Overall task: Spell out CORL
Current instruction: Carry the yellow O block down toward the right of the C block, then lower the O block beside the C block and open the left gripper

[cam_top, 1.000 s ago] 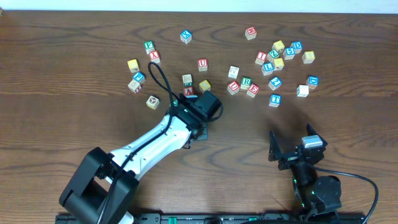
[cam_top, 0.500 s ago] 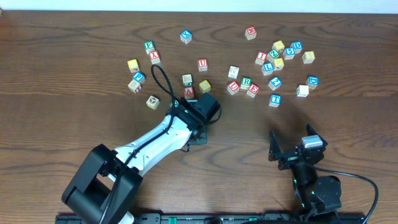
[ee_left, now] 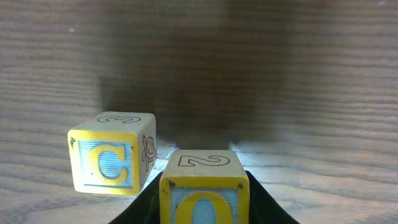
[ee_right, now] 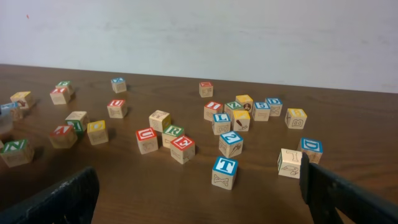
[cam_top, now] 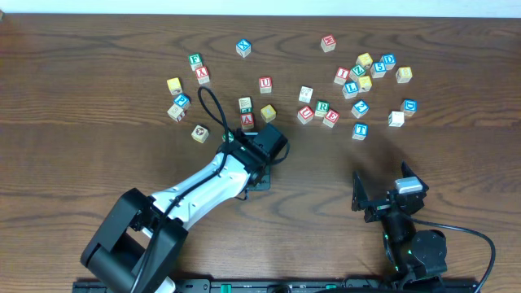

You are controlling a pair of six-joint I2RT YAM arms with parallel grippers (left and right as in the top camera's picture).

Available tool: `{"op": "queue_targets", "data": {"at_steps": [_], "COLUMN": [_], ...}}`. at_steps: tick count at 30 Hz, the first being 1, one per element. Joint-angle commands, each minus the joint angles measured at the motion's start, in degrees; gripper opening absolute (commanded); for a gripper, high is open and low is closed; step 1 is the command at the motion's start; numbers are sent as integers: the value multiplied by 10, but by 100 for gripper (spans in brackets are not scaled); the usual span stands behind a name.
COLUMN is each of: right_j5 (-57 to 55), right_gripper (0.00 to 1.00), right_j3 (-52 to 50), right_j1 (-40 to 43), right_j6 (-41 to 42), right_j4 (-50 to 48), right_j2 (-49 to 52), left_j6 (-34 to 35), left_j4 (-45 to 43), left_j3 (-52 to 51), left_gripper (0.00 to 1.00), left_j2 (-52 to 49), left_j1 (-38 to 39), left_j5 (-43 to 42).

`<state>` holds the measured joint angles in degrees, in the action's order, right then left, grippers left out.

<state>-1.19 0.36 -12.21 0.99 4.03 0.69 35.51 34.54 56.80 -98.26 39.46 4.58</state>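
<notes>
Surface: dark wood-grain bench (cam_top: 98, 163), with a white wall (ee_right: 249, 31) behind its far edge; lettered cubes are scattered over the far half.
Hidden: in the overhead view the left fingers and anything under them are covered by the left arm (cam_top: 220, 175) near the bench centre.
Cut off: the lower part of the O cube (ee_left: 203, 186) is cropped by the wrist view's bottom edge; contact with the bench cannot be told.
Left gripper (ee_left: 204, 208): clenched on the O cube, a dark finger against each side.
C cube (ee_left: 112, 152): set on the bench just beside the O cube; touching or apart cannot be told.
Right gripper (cam_top: 383, 181): spread wide, nothing held, by the near edge toward the right corner.
R cube (cam_top: 322, 107): right of centre, flanked by red-lettered cubes.
L cube (cam_top: 351, 88): within the cluster toward the far right corner.
</notes>
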Motion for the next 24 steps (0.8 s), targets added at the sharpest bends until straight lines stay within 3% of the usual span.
{"op": "queue_targets", "data": {"at_steps": [1, 24], "right_j5": [3, 3], "right_gripper": [99, 99], "right_j3": [-1, -1], "right_j1": [4, 4], "right_j6": [-4, -4], "right_j4": [3, 3], "right_j2": [-3, -3], "left_j6": [-10, -10], "left_j4": [-8, -52], "left_j3": [-19, -22], "left_gripper": [8, 8], "left_j2": [-7, -11], "left_j1": [-2, -2], "left_j5": [-1, -1]}}
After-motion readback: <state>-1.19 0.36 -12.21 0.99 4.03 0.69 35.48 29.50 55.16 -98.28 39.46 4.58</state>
